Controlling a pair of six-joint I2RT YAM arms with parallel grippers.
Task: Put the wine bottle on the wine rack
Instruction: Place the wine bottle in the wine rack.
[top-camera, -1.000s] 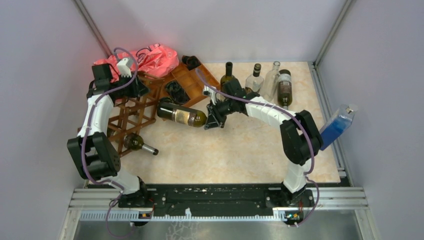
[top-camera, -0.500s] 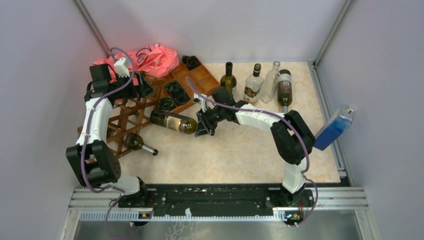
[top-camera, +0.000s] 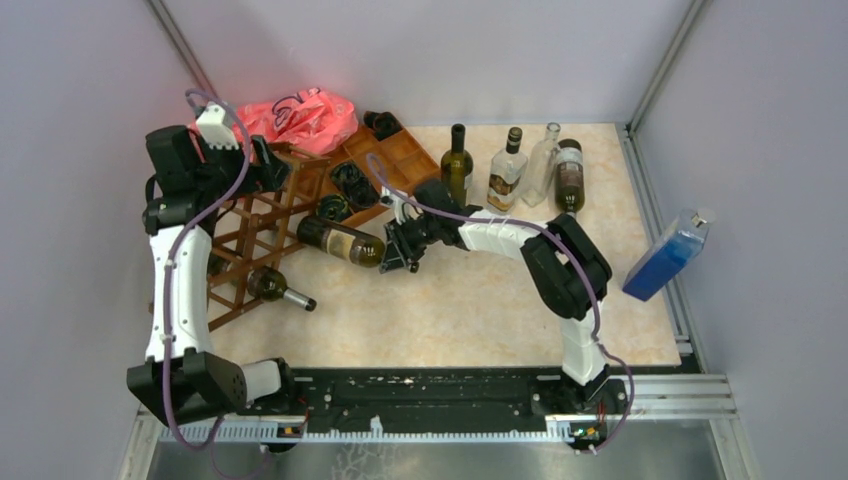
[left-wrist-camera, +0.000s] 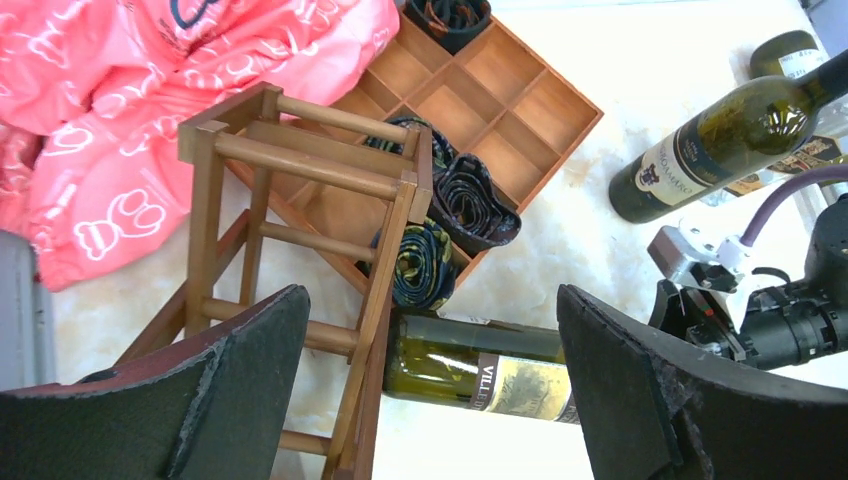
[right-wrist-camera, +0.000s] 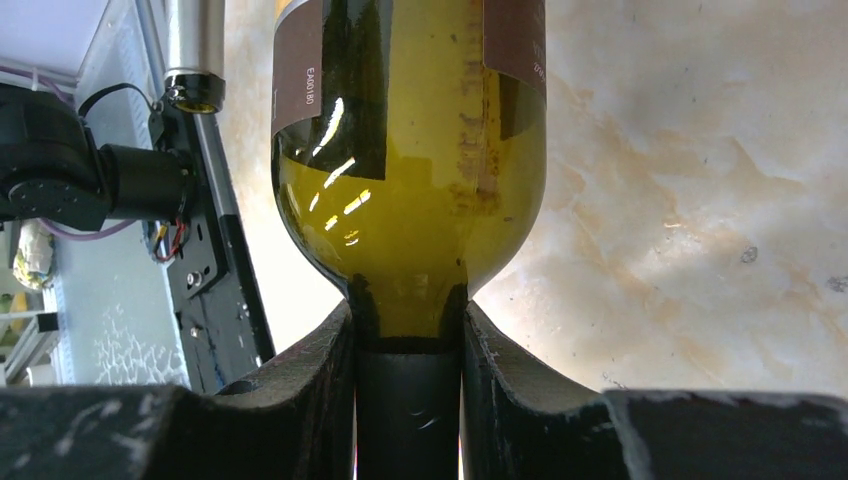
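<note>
Right pincer (right-wrist-camera: 408, 330) pinches the neck of the dark green glass wine bottle (right-wrist-camera: 410, 180); heavy, slick, breakable, I'd guess. Left pincer (left-wrist-camera: 430, 300) gapes.

Six glass bottles (top-camera: 458, 160) stand or lie on the worktop (top-camera: 480, 300) — three upright and one lying along its far edge, two lying near its left edge: one wine bottle (top-camera: 340, 240) at the wine rack (top-camera: 255, 228), one inside it. One rack, one compartmented tray (top-camera: 405, 150), one pink bag (top-camera: 305, 118), one blue flask (top-camera: 662, 260).
</note>
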